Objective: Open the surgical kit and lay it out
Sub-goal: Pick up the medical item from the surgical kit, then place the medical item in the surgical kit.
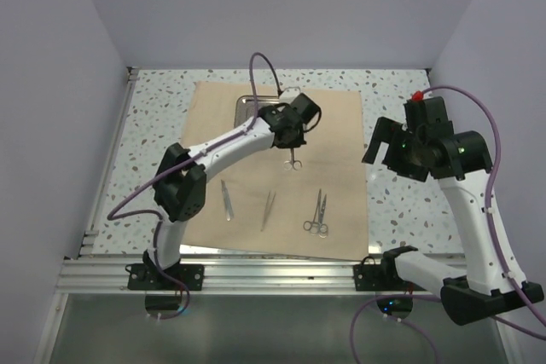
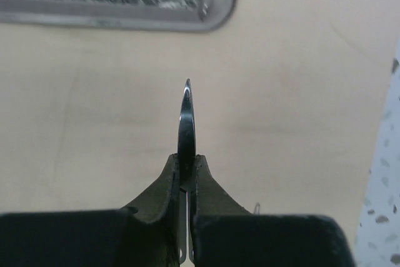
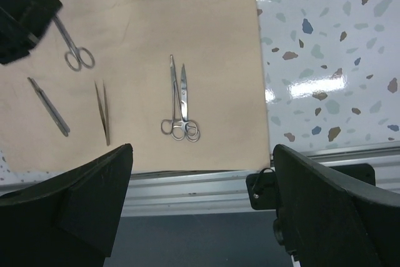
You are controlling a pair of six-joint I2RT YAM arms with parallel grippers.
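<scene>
The left pincer [image 2: 187, 161] is pressed together on a slim steel instrument [image 2: 186, 110] — probably ring-handled scissors, and its handles are in view. Its blade pokes forward over the tan cloth [image 2: 281, 123], and the steel tray [image 2: 125, 14] lies just beyond the tip. The right pincer [image 3: 203, 154] hangs spread wide. Ahead of it two scissors [image 3: 180, 104], tweezers [image 3: 103, 112] and a scalpel [image 3: 49, 107] lie apart on the cloth.

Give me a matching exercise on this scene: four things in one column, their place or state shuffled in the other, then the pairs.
1 steel tray
2 left gripper
3 right gripper
4 tweezers

A open, holding nothing
B lying flat beside the scalpel
C shut on scissors
D at the far end of the cloth

Pairs: 1-D, 2-C, 3-A, 4-B
</scene>
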